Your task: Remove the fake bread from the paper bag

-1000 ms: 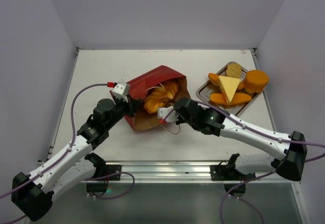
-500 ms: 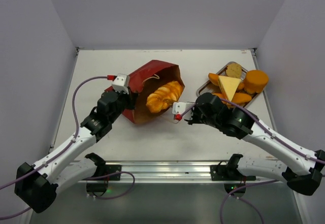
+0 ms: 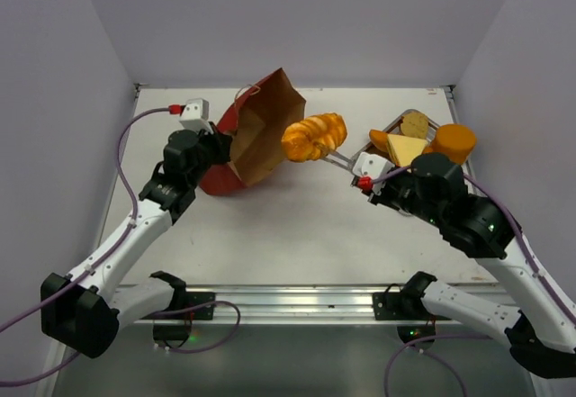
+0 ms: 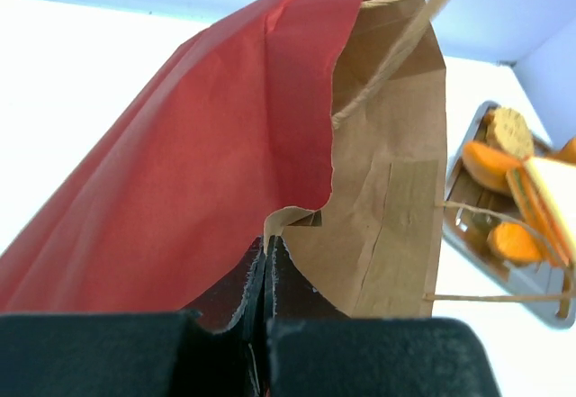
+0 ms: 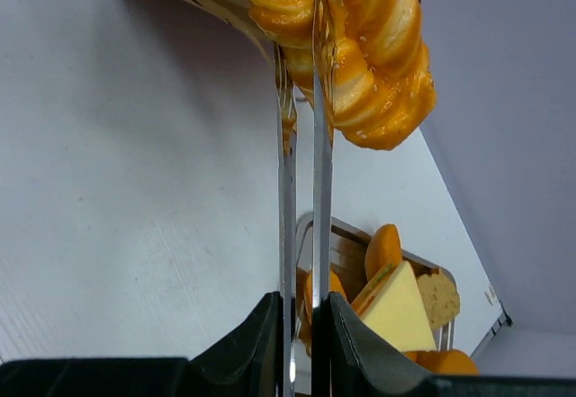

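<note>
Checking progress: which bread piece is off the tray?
The braided, seeded loaf, clamped in the right gripper in mid-air; the other pieces lie on the silver tray.

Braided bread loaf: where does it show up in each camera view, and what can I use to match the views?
Top external: the braided bread loaf sits near the centre, just right of the paper bag, pinched by the right tool.
Left wrist: not in view.
Right wrist: at the top, between the tool's fingers.
Shared landmark: the yellow wedge, at the right edge in left wrist and at the bottom in right wrist.
</note>
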Robot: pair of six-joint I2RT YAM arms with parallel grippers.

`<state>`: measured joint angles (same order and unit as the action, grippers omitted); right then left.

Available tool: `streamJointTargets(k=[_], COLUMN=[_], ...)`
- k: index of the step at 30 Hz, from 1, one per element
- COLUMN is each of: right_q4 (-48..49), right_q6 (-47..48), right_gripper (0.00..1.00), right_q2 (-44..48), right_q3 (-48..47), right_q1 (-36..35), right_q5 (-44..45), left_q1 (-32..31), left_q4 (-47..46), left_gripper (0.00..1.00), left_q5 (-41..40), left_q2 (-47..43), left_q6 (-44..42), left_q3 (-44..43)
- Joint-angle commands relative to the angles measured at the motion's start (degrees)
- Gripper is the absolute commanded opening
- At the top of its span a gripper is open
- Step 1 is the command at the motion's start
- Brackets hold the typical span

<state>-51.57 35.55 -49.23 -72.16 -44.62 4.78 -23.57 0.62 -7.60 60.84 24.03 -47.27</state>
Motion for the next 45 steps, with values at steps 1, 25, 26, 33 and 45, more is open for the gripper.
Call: streamJointTargets(k=[1,25,26,33,45], right_q4=[-4.87,3.05,3.49,6.22,10.88], right_q6=[13.15,10.32,10.59,13.49,17.80], right_gripper=[0.00,0.00,0.00,0.00,0.00], right_q2=[2.03,-5.60,-6.13,-7.55,-9.65], right_q3=[-3.69,5.79,6.15,9.40,15.47], right_q1=[3.48,24.82,26.06,32.31,32.40], right_q5=[-6.02,19.31,18.87,16.93,19.13], left_q1=[3.79,26.21,26.56,27.61,28.85], left_q4=[-0.71,-10.38,-10.29,-10.20,-5.99], left_gripper=[0.00,0.41,0.43,0.60,0.76], left_q5=[4.24,26.05,26.14,26.93,23.60], left_q2=[2.17,15.63,15.10,10.71,1.85], left_q6=[4.69,14.12,13.94,10.78,4.80], left_q3=[-5.02,-8.46,-8.46,-7.14,-5.38])
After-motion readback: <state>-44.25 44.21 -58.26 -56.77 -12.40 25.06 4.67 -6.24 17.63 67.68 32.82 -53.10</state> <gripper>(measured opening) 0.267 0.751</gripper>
